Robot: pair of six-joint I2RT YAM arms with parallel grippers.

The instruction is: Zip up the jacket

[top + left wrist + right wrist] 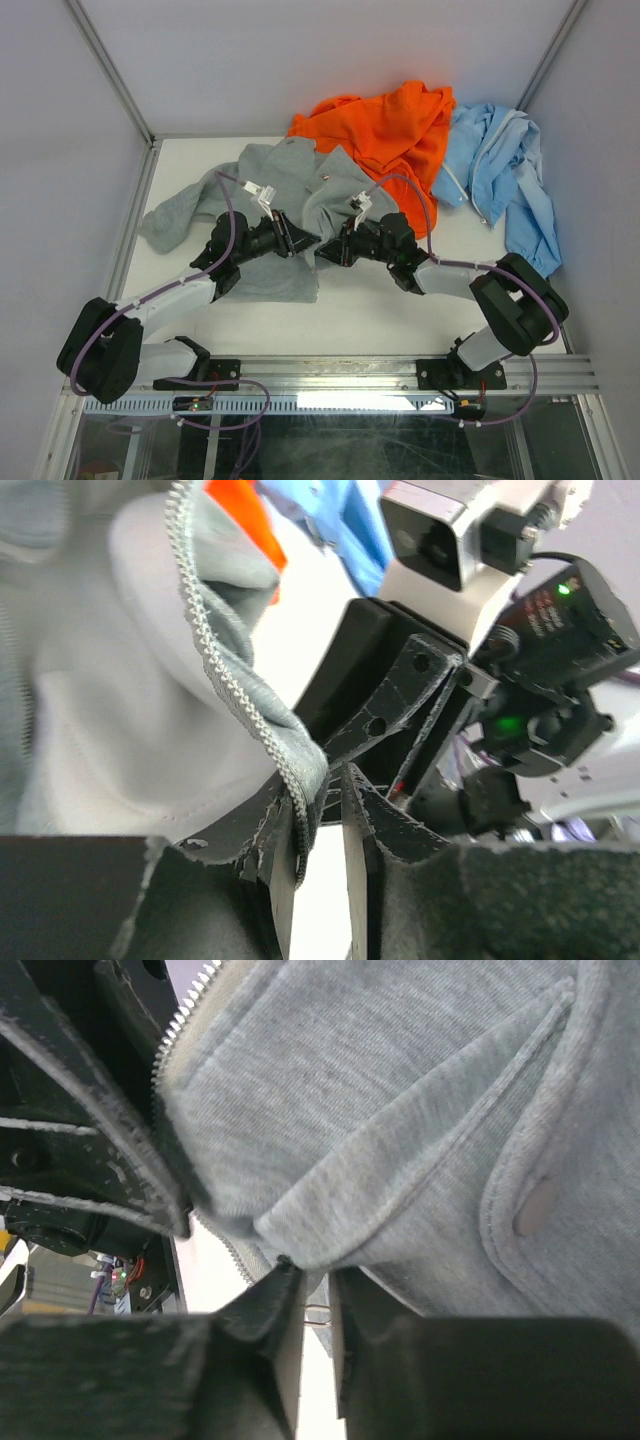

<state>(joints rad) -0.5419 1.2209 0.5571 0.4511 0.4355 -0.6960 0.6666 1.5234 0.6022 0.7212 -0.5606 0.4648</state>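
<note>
**Jacket (290,180) spread at the centre of the table (380,310), both grippers at its front edge**

Your left gripper (322,810) sits at the jacket's 6 o'clock. Its jaws are slightly apart, with the zipper edge (210,660) running down between them. Just right of it, your right gripper (312,1280) has its jaws nearly together at a grey fold; you cannot tell whether it pinches. The orange garment (385,125) lies at 1 o'clock and the blue jacket (500,165) at 2.

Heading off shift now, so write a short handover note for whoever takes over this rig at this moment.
Left tool: jaws nearly together, zipper edge running down between them; grip unclear.
Right tool: jaws nearly together, a fabric fold at the tips; grip unclear.
Jacket: grey, crumpled, both tools at its front opening.
Done: nothing zipped where visible.
Left: join the zipper halves, pull the slider up.
</note>
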